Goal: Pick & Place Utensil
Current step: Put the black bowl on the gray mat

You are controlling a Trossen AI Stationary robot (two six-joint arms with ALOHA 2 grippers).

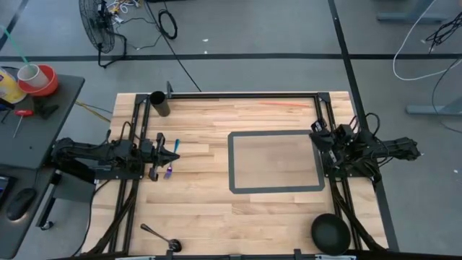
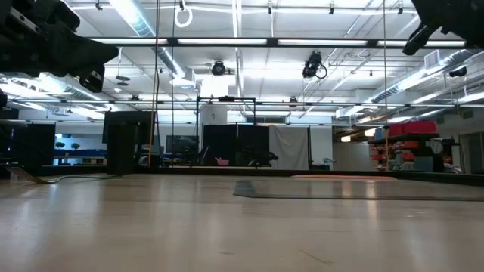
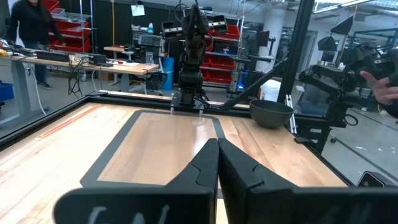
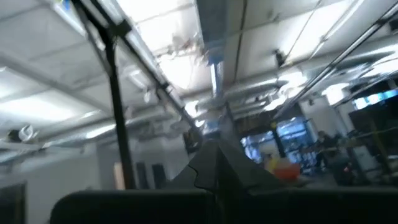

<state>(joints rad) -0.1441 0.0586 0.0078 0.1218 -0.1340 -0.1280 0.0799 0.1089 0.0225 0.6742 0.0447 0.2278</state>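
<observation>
Both hands are fully closed and empty: left hand [image 1: 173,154] at the desk's left, right hand [image 1: 315,134] at its right. The spoon [image 1: 160,236] is lying near the left front edge, its handle pointing far-left.

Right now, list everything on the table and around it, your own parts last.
cup: 1, black, table's far left corner
utensil: 1, blue and purple, under the left gripper
mat: 1, clear with dark border, table centre-right
bowl: 1, black, near right corner
ladle: 1, metal, near left edge
fan: 1, black, on floor beyond the table
bowl: 1, red, side desk at left
left gripper: 1, dark, jaws shut, left side
right gripper: 1, dark, jaws shut, mat's right edge
</observation>
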